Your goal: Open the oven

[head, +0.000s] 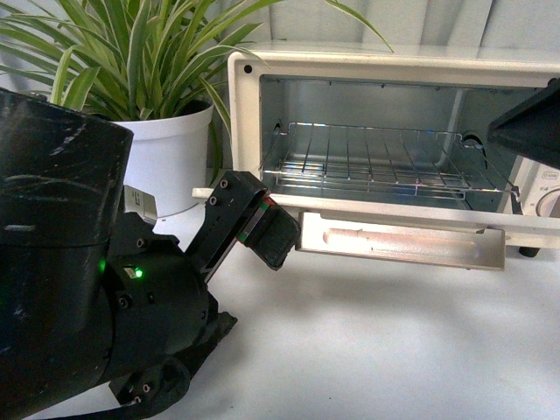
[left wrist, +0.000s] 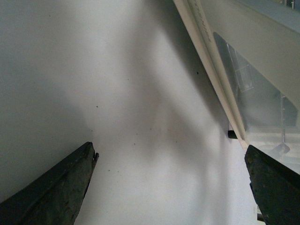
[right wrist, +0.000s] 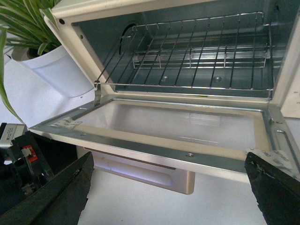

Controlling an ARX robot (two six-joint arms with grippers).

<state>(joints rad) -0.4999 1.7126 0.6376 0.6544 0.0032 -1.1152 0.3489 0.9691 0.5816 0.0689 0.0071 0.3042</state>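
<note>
The cream-white oven [head: 245,105] stands at the back of the white table, its door [head: 398,210] swung down flat. The pale bar handle [head: 402,245] hangs under the door's front edge. The wire rack [head: 385,157] shows inside the shiny interior. My left gripper [head: 278,234] is open and empty, just below the door's left front corner. In the left wrist view its fingers [left wrist: 56,187] frame bare table, with the oven [left wrist: 211,79] alongside. My right gripper [right wrist: 168,156] is open and empty, facing the door [right wrist: 178,124], handle [right wrist: 145,171] and rack [right wrist: 197,56].
A white pot [head: 166,149] with a striped green plant stands left of the oven, also in the right wrist view [right wrist: 56,65]. The right arm's black end [head: 529,122] shows at the oven's right side. White table [head: 394,341] lies in front.
</note>
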